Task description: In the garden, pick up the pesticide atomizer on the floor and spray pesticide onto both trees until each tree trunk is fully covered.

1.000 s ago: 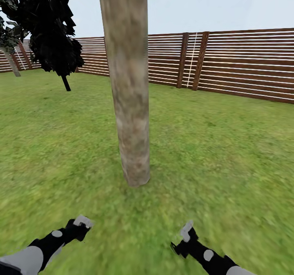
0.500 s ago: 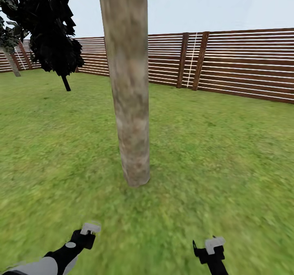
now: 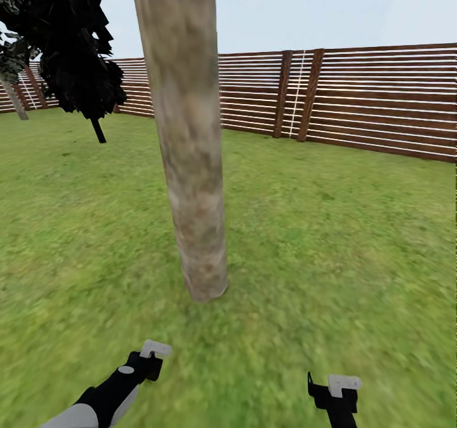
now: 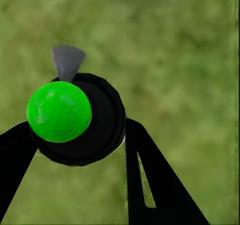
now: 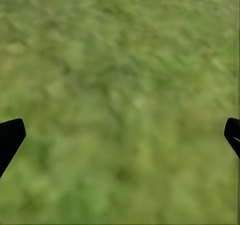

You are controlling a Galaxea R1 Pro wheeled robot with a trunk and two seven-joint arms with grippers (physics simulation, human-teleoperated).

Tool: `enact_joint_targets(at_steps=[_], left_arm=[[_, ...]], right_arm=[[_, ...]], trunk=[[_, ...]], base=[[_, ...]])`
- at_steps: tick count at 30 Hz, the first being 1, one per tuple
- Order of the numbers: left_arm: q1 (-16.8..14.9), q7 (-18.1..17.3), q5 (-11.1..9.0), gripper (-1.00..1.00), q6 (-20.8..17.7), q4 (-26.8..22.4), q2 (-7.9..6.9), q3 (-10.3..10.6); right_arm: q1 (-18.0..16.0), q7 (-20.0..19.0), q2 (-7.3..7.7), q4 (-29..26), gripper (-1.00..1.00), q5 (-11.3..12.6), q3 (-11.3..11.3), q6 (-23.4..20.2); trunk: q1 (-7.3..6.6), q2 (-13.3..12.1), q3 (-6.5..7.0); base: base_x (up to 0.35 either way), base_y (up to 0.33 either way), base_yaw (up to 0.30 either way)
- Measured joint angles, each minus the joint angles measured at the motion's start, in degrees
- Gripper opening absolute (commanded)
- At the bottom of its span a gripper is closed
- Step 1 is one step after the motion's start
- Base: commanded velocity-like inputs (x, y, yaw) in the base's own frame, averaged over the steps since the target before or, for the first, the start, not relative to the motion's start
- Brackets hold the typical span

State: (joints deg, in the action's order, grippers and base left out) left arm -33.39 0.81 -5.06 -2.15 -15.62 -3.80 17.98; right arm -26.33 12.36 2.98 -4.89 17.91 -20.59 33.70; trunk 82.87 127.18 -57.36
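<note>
My left gripper (image 4: 80, 130) is shut on the pesticide atomizer (image 4: 102, 120), a round black body with a bright green ball and a grey nozzle, held over the grass floor (image 4: 180, 50). In the head view the left gripper (image 3: 151, 359) sits low at the left, short of the tree trunk (image 3: 190, 161), a thick grey-tan column rising straight ahead out of the picture's top. My right gripper (image 3: 336, 390) hangs low at the right. In its wrist view the right gripper (image 5: 120, 135) is open, with only grass between the fingertips (image 5: 10, 135).
A brown slatted fence (image 3: 381, 104) closes the lawn behind the trunk. A near-black conifer (image 3: 70, 40) stands at the back left, with a slim pale trunk (image 3: 13, 94) beyond it. Grass (image 3: 343, 237) spreads on both sides of the trunk.
The whole view shifted, so the camera moved: the trunk now sits nearer and further left. Both grippers swung rightward over the second; the right one also dropped lower in the picture.
</note>
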Motion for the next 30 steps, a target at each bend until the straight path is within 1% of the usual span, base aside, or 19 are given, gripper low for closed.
enact_joint_targets(at_steps=[3,5,8,11,16,17,18,19,20,22,24,25,27,28,29,30], left_arm=[[-0.01,-0.01,-0.02,-1.00,-1.74,-0.57,0.11,0.07],[0.00,-0.01,-0.03,-1.00,-1.92,-0.63,0.15,0.13],[0.00,-0.01,-0.04,-1.00,-1.97,-0.72,0.17,0.07],[-0.02,-0.01,-0.03,-1.00,-1.98,-0.73,0.17,0.01],[0.00,-0.09,-0.16,-1.00,-2.25,-0.77,0.37,0.09],[-0.10,-0.09,-0.72,-1.00,-3.04,-0.76,0.50,-0.08],[-0.49,-0.09,-2.78,-1.00,-6.86,-0.76,0.64,-0.41],[-0.67,-0.07,-4.00,-1.00,-9.45,-0.96,0.67,-0.48],[-0.78,-0.08,-4.76,-1.00,-11.16,-1.83,0.68,-0.50],[-0.97,-0.18,-5.48,-1.00,-13.55,-4.91,0.74,-0.49],[-1.57,-0.29,-5.85,-1.00,-20.97,-9.21,1.42,-0.46],[-1.83,-0.36,-5.80,-1.00,-23.64,-11.40,1.52,-0.42],[-2.01,-0.56,-5.49,-1.00,-26.18,-15.28,0.85,-0.55],[-2.06,-0.61,-5.23,-1.00,-26.65,-16.42,0.04,-0.77],[-2.08,-0.86,-6.08,-1.00,-26.97,-17.31,-2.34,-1.97],[-2.07,-1.57,-5.24,-1.00,-27.07,-17.53,-4.50,-3.15]], right_arm=[[-0.01,0.00,0.07,0.06,1.00,0.00,0.00,0.00],[0.00,0.06,0.08,0.07,1.00,0.00,-0.01,0.00],[-0.02,0.08,0.16,0.07,1.00,0.00,0.05,0.00],[-0.01,0.08,0.18,0.05,1.00,0.00,0.02,-0.02],[-0.02,0.07,0.17,0.07,1.00,0.00,0.00,-0.02],[-0.02,0.07,0.17,0.07,1.00,0.00,0.00,-0.02],[-0.02,0.07,0.23,0.13,1.00,0.01,0.03,-0.02],[-0.02,0.07,0.23,0.13,1.00,0.00,0.00,-0.03],[-0.02,0.07,0.20,0.14,1.00,0.00,0.00,-0.03],[-0.01,0.07,0.21,0.15,1.00,0.01,0.00,-0.02],[-0.02,0.07,0.25,0.15,1.00,0.00,0.00,-0.03],[-0.02,0.07,0.26,0.15,1.00,0.00,0.00,-0.03],[-0.02,0.07,0.26,0.15,1.00,0.00,0.00,-0.03],[-0.02,0.07,0.26,0.15,1.00,0.00,-0.01,-0.03],[-0.01,0.07,0.26,0.16,1.00,0.01,0.02,-0.03],[-0.01,0.07,0.26,0.15,1.00,0.00,0.00,-0.03]], trunk=[[0.00,0.00,0.00],[0.01,0.00,0.00],[0.04,0.00,0.00],[0.03,0.00,0.00],[0.02,0.00,0.00],[0.02,0.00,0.00],[0.02,0.00,0.00],[0.03,0.00,0.00],[0.02,0.00,0.00],[0.02,0.00,0.00],[0.02,0.00,0.00],[0.02,0.00,0.01],[0.02,0.00,0.01],[0.02,0.00,0.00],[0.02,0.00,0.00],[0.02,0.00,0.00]], base=[[0.196,-0.217,-0.255],[0.095,-0.249,-0.280],[-0.112,-0.245,-0.284],[-0.047,-0.072,-0.276],[-0.003,-0.005,-0.075],[0.000,0.000,-0.004],[0.000,0.000,-0.002],[0.000,0.000,-0.001],[0.000,0.000,0.000],[0.000,0.000,0.000],[0.000,0.000,0.000],[0.000,0.000,0.000],[0.000,0.000,0.000],[0.000,0.000,0.000],[0.000,0.000,0.000],[0.000,0.000,0.000]])
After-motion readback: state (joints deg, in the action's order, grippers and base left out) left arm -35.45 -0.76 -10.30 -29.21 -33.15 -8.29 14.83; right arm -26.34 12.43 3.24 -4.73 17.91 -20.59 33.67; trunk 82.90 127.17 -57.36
